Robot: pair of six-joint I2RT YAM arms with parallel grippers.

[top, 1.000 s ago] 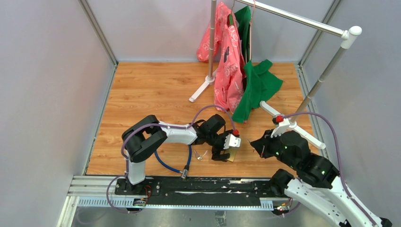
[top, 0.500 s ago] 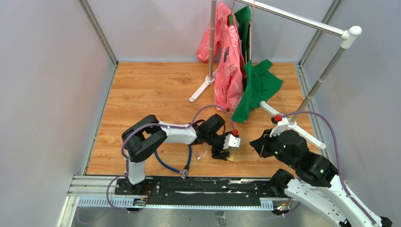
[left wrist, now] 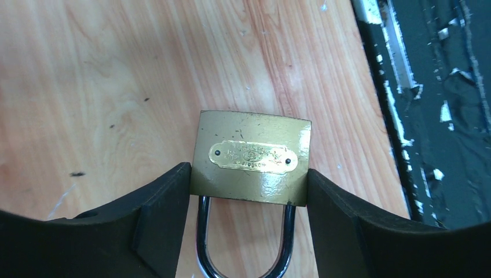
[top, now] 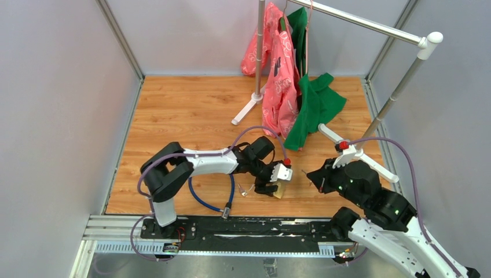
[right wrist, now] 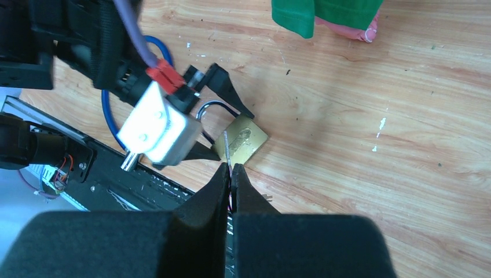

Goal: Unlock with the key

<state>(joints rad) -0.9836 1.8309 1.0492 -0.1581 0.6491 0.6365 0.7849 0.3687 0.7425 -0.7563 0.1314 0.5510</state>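
- Brass padlock (left wrist: 252, 157), with an oval nameplate on its face, sits low over the wooden table (top: 185, 116). It is close to the near edge, about midway between the two arms. Whether it rests on the wood cannot be told.
- The left gripper (left wrist: 249, 185) clamps the padlock body, one black finger pressed flat against each side. The steel shackle (left wrist: 202, 237) runs back between the fingers toward the wrist, and the bottom of the body points away from it.
- The right gripper (right wrist: 230, 174) has its fingers pressed together, pinching a thin key (right wrist: 227, 147) whose blade sticks out past the tips.
- From above, the right gripper (top: 319, 180) hovers to the right of the padlock (top: 280, 190) and apart from it. It points left toward the lock.
- In the right wrist view the key's tip lines up with the shackle-side edge of the padlock (right wrist: 243, 139). That view does not show whether they touch.
- A small metal item (top: 246, 189) lies on the wood just left of the left gripper (top: 272, 188). It is too small to identify.
- A blue cable (top: 200, 202) loops under the left arm.
- At the far side stands a clothes rack (top: 347, 17) with a pink garment (top: 278, 87) and a green garment (top: 315, 107) hanging from it.
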